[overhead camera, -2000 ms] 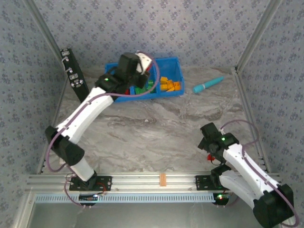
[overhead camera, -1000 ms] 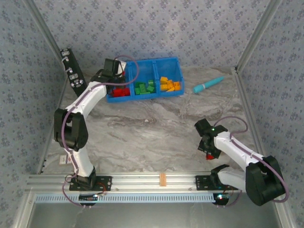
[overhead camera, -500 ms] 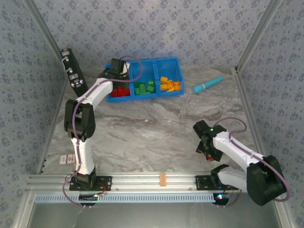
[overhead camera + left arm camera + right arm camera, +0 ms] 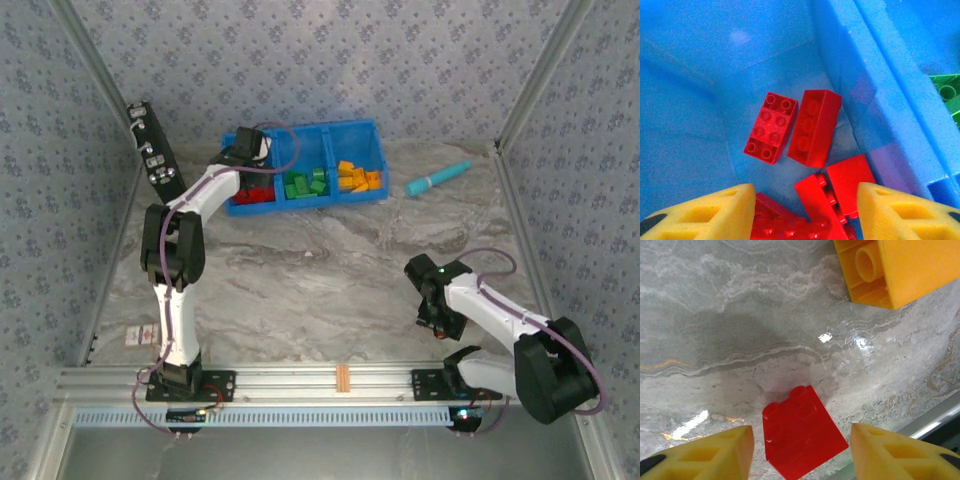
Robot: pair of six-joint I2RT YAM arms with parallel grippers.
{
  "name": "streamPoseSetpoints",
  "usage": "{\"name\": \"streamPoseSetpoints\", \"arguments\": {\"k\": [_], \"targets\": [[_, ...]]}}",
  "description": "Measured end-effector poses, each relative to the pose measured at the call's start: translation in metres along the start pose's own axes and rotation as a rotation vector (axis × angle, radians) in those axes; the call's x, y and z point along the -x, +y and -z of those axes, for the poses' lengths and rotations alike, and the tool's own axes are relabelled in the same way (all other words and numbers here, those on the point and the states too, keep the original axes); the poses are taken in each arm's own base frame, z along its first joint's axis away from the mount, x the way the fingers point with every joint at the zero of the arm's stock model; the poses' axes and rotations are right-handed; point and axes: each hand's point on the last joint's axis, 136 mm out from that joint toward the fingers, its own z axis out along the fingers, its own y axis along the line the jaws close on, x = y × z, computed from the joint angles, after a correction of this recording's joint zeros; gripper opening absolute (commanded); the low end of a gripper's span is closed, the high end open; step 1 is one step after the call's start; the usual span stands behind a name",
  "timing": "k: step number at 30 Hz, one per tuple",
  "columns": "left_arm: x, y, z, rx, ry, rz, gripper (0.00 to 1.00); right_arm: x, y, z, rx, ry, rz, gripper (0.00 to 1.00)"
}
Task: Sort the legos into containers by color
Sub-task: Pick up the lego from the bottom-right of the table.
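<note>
Right wrist view shows a small red brick (image 4: 802, 432) lying on the marbled table (image 4: 715, 300), its studs showing along the far edge. It sits between my two yellow pads (image 4: 705, 455). The right jaws are open around it with a gap on either side, so nothing is gripped yet. Near it, farther out, an orange-yellow brick (image 4: 895, 267) lies tipped with its hollow underside showing. I expect the red brick to be light, rigid and hard to damage, but glossy plastic on a slick table will probably skate or spin if one pad touches first. It also lies skewed to the pads, so I would square the wrist and close on two opposite flat side walls, low on the body and clear of the studs. Over at the blue bin (image 4: 330, 128), the left wrist view looks straight down into the left compartment at loose red bricks (image 4: 771, 127). The left jaws are open and empty above them, with both pads (image 4: 700, 212) clear of the pile. The top external view shows green bricks (image 4: 305, 185) in the middle compartment and orange-yellow ones (image 4: 358, 178) in the right — so the red brick belongs in the left compartment.
</note>
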Motion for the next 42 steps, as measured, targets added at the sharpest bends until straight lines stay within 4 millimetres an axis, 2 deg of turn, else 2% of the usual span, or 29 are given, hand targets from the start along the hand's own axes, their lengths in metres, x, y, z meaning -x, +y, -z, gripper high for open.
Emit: {"name": "streamPoseSetpoints", "arguments": {"k": [5,9,12,15,18,20,22,26,29,32,38,42], "targets": [[0.002,0.0,0.003,-0.001,-0.003,-0.001,0.6,0.0,0.002,0.001,0.001,-0.001,0.007,0.44],[0.015,0.003,0.024,-0.005,-0.042,-0.002,0.61,0.0,0.002,0.002,0.001,-0.001,0.01,0.41],[0.037,0.009,0.059,-0.003,-0.114,0.007,0.62,0.001,0.003,0.003,0.003,-0.003,0.015,0.34],[0.058,0.019,0.107,0.005,-0.22,0.019,0.63,0.003,0.008,0.004,0.011,-0.003,0.026,0.3],[0.069,0.03,0.152,0.022,-0.314,0.03,0.63,0.011,0.019,0.009,0.033,-0.017,0.046,0.27],[0.068,0.038,0.173,0.033,-0.36,0.042,0.64,0.017,0.029,0.017,0.057,-0.036,0.064,0.26],[0.058,0.047,0.183,0.047,-0.379,0.057,0.64,0.025,0.04,0.028,0.089,-0.06,0.072,0.25],[0.027,0.064,0.181,0.077,-0.348,0.078,0.65,0.043,0.061,0.056,0.157,-0.113,0.08,0.24],[0.006,0.077,0.177,0.097,-0.316,0.095,0.65,0.059,0.083,0.085,0.212,-0.167,0.106,0.23],[-0.008,0.088,0.183,0.113,-0.311,0.124,0.66,0.075,0.111,0.116,0.264,-0.237,0.162,0.22],[-0.017,0.1,0.228,0.122,-0.396,0.205,0.67,0.111,0.18,0.178,0.374,-0.388,0.32,0.21],[-0.02,0.099,0.25,0.104,-0.429,0.237,0.68,0.139,0.245,0.213,0.452,-0.503,0.445,0.21]]}}
